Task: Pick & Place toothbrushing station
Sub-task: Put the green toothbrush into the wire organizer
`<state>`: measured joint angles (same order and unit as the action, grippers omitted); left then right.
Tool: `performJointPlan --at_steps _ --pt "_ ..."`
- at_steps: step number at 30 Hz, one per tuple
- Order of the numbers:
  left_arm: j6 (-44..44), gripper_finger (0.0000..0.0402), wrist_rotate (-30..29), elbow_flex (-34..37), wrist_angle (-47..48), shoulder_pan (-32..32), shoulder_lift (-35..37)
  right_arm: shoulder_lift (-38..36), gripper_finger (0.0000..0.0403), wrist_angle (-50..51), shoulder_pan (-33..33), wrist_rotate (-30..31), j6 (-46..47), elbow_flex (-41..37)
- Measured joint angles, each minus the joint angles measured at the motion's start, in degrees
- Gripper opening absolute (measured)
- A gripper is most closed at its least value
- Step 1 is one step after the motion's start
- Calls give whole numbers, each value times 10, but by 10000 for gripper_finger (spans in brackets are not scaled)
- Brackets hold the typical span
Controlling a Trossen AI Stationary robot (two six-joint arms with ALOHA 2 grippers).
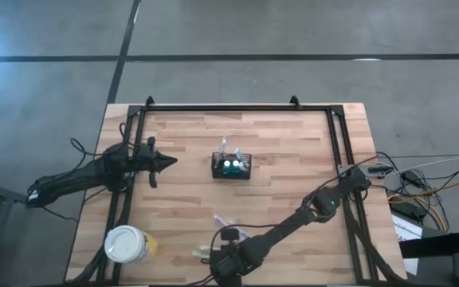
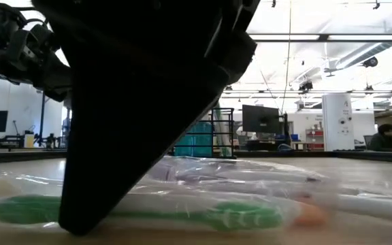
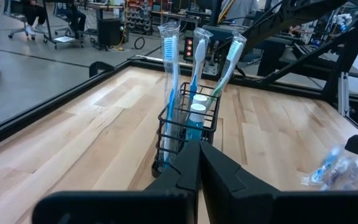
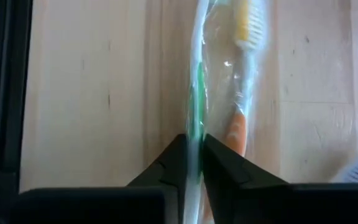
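Observation:
The toothbrushing station (image 1: 231, 166), a small black wire caddy, stands at the table's middle. It holds three wrapped toothbrushes (image 3: 194, 56) upright and white-capped tubes (image 3: 194, 112). My left gripper (image 1: 171, 162) is shut and empty, left of the caddy and pointing at it (image 3: 188, 127). My right gripper (image 1: 213, 257) is at the near edge, shut on a green toothbrush (image 4: 196, 93) in clear wrap. An orange toothbrush (image 4: 240, 127) lies in wrap beside it. My right gripper pinches the green toothbrush's handle (image 4: 195, 127) through its clear wrap, between the two fingers (image 4: 174, 155). The fingers point down from above and lie across the handle. The toothbrush (image 2: 182, 209) lies flat on the table.
A round yellow cup with a white lid (image 1: 126, 245) stands at the near left corner. Another wrapped toothbrush (image 1: 225, 221) lies between the caddy and my right gripper. A black frame (image 1: 138, 119) runs along the table's left, far and right sides.

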<state>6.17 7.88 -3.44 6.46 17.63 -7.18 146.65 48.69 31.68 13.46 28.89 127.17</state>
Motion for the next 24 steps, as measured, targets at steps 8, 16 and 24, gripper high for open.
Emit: performJointPlan --at_steps 8,16,24 --pt "0 14 0 0 0 0 0 2 24 10 -2 18 -27 30" --pt "1 14 0 0 0 0 0 -1 24 51 -1 43 -32 78" --pt "1 14 1 0 0 0 0 -50 23 49 -1 109 -88 75"
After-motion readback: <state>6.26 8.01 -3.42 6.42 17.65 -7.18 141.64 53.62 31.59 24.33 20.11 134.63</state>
